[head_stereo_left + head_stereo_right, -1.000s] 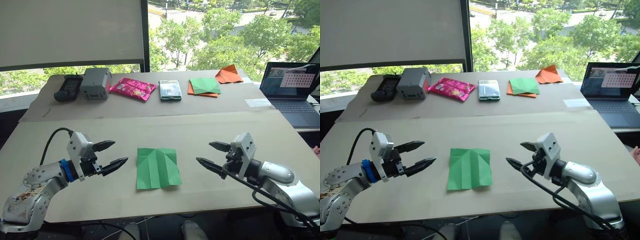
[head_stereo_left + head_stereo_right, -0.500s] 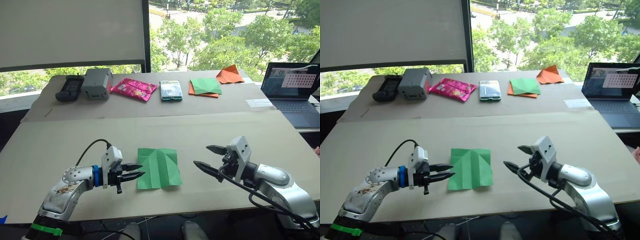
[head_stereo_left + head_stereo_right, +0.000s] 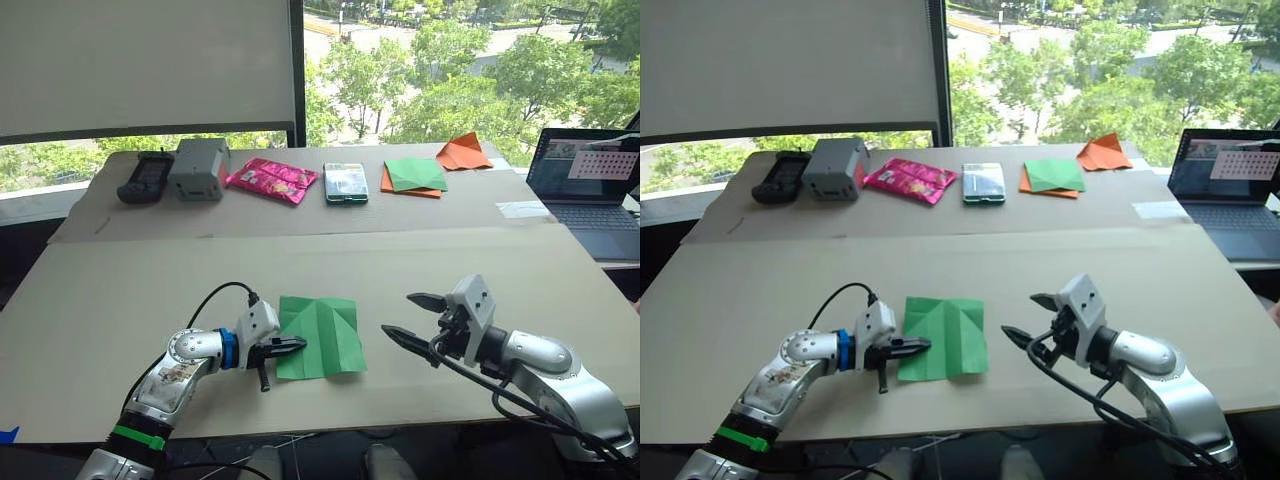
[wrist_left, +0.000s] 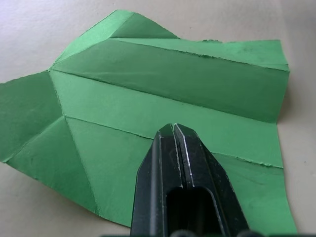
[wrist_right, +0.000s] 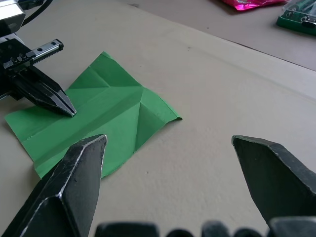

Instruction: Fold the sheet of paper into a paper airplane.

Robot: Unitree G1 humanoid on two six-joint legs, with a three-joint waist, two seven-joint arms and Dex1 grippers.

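The sheet of paper (image 3: 318,335) is bright green, creased and partly folded, lying flat on the near table between my two arms. My left gripper (image 3: 300,344) is shut, its closed tips resting on the sheet's left part (image 4: 148,113); the left wrist view shows both fingers (image 4: 173,148) pressed together on top of the paper, with no paper between them. My right gripper (image 3: 398,314) stands open just right of the sheet, a little above the table and apart from it. Beyond its left finger, the right wrist view shows the sheet (image 5: 113,106), and the left gripper (image 5: 69,111) at the upper left.
On the far table stand a black device (image 3: 138,178), a grey box (image 3: 196,168), a pink packet (image 3: 267,179), a green case (image 3: 344,182), a green sheet on orange paper (image 3: 413,176) and folded orange paper (image 3: 462,151). A laptop (image 3: 590,175) sits at the right.
My left gripper has dropped low, moved right onto the sheet's left edge and gone from open to shut. The right gripper has shifted slightly left and stays open.
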